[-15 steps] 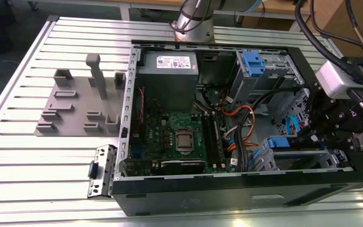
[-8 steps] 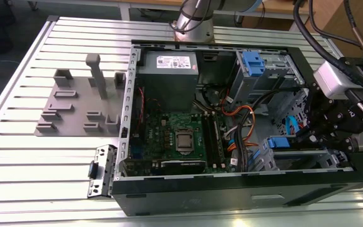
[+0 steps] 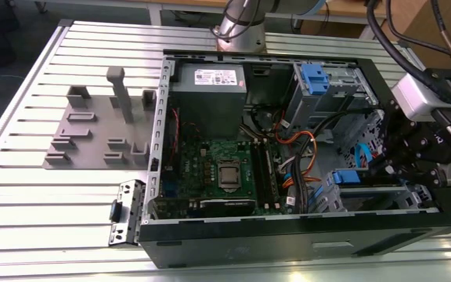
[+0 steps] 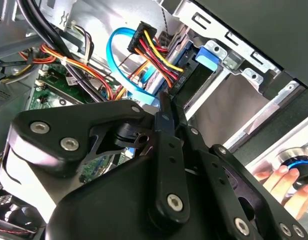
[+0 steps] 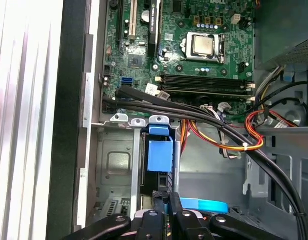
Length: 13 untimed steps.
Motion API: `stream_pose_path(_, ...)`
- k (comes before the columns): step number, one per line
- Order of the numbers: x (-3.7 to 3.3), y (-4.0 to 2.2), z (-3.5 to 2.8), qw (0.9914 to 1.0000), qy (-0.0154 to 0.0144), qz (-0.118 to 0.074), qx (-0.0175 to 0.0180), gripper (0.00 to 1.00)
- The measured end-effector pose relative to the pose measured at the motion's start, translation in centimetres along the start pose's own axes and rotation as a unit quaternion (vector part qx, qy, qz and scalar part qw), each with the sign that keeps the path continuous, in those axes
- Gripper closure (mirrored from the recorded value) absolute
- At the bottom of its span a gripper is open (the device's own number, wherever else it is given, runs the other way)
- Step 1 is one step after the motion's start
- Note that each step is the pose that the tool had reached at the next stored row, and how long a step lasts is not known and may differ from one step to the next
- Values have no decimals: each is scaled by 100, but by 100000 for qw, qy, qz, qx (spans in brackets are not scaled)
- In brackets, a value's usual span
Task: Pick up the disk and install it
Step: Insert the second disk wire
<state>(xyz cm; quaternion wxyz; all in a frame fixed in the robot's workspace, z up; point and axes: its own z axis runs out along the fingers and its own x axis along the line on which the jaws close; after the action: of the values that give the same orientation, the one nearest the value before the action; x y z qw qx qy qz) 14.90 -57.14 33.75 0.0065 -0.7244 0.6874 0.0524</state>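
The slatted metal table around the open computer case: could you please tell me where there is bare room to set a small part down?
The slatted table lies bare in front of the grey fixture plate, to the left of the small bracket. Inside the case, cables and the gripper crowd the drive cage.

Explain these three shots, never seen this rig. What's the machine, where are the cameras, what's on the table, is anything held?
One robot arm stands behind a slatted metal table. The exterior view looks down on an open computer case lying on that table, with a grey fixture plate at the exterior view's left. The two wrist views come from cameras riding on the arm. Both look past the black gripper into the case: green motherboard, cables, and a metal drive cage with a blue plastic piece. The gripper hangs over that cage. Whether it holds anything I cannot tell. A person's hand shows in the second wrist view.
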Motion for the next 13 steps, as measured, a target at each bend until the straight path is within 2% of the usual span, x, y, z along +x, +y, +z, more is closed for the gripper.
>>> stream_pose_path(2, 3, -1, 0, 99999, -413, -23, 9, 84)
stream_pose_path(3, 5, -3, 0, 99999, -508, -32, 6, 84)
stream_pose_path(13, 21, -30, 25, 99998, -676, -37, -174, 84)
